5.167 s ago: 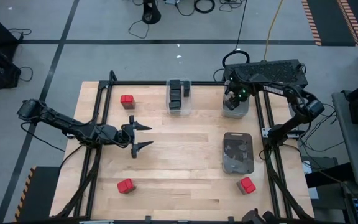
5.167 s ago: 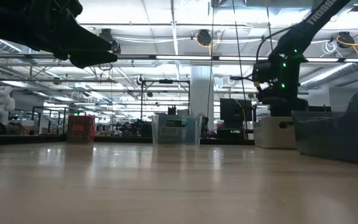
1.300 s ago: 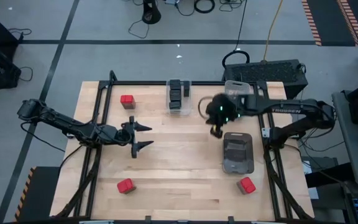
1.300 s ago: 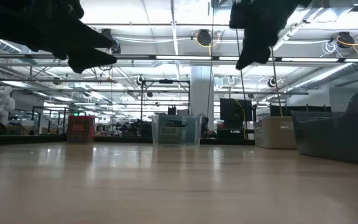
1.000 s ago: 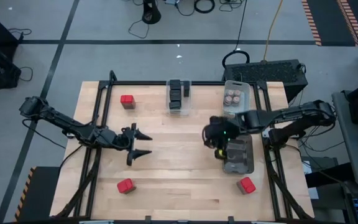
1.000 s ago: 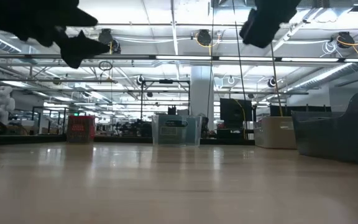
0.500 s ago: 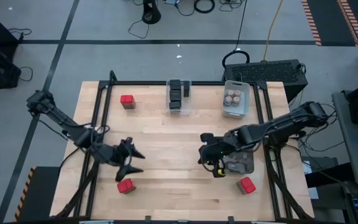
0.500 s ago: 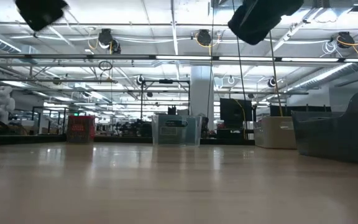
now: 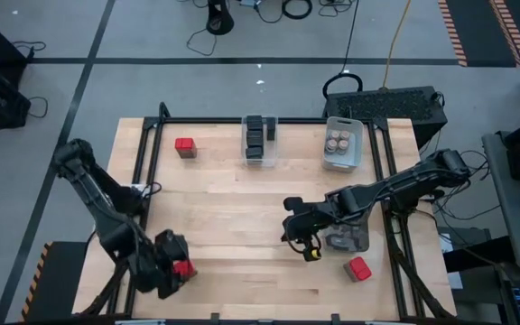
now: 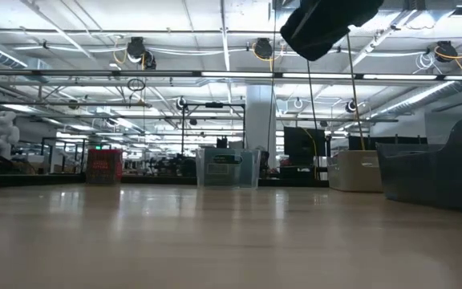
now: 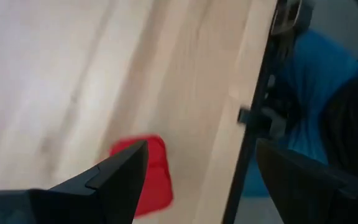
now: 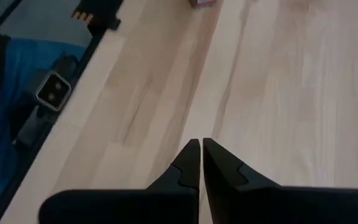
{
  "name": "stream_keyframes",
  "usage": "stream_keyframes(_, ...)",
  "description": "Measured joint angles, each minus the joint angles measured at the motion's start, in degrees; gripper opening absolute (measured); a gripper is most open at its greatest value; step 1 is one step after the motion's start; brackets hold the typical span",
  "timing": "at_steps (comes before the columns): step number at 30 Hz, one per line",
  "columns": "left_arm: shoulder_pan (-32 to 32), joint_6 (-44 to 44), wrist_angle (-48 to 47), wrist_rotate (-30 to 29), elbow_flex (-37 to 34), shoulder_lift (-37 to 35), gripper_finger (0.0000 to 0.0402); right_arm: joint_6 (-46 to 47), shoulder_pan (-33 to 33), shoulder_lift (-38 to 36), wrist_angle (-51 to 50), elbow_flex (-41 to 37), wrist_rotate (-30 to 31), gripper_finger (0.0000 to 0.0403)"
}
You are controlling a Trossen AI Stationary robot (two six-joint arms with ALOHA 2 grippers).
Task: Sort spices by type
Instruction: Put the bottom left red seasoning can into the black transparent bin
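Hovering over the near-left corner of the table point(image 9: 242, 217), the left gripper point(image 9: 177, 269) has its fingers point(image 11: 114, 177) spread wide with nothing between them. A red tin point(image 9: 184, 267) sits right under it, partly hidden by the gripper in the high view; in the left wrist view the same tin point(image 11: 145, 174) lies on the wood beside one finger, close to the table edge.

Right gripper point(image 9: 307, 248) sits over the middle-front of the table, just left of the dark bin point(image 9: 350, 240). Its fingers point(image 12: 188, 171) are pressed together, holding nothing; bare wood below them in the right wrist view. A yellow tip shows at its near end from above.

Other spices:
- second red tin point(image 9: 358, 269) on the table at front right, just in front of the dark bin
- third red tin point(image 9: 185, 146) at back left, alone; also visible in the low view point(image 10: 104, 164)
- dark tins point(image 9: 258, 134) stacked in the clear bin point(image 9: 260, 161) at back centre
- tan-topped jars point(image 9: 341, 141) in the white bin point(image 9: 343, 162) at back right

Contents of the dark bin can't be made out.

Low view shows only the right arm overhead.
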Motion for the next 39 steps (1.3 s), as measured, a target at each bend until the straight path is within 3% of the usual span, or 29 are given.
stream_keyframes(4, -1.34, -2.77, 0.81, 3.95, 0.18, 5.15, 0.0301, -1.4, 0.0, 0.42, 1.48, 0.02, 0.18, 0.0)
stream_keyframes(10, -1.67, -3.51, -0.61, 5.28, 0.16, 10.25, 0.0301, -3.04, 0.0, 0.48, 2.17, 0.02, 0.29, 0.0)
stream_keyframes(26, -1.56, -3.43, -5.7, 3.22, 0.16, 9.14, 0.0301, -4.21, 0.0, 0.48, 1.37, 0.02, 0.16, 0.0)
stream_keyframes(39, -1.55, -3.28, -6.51, 3.57, 0.16, 13.35, 0.0301, -3.83, 0.04, 0.48, 1.32, 0.02, 0.1, 0.0)
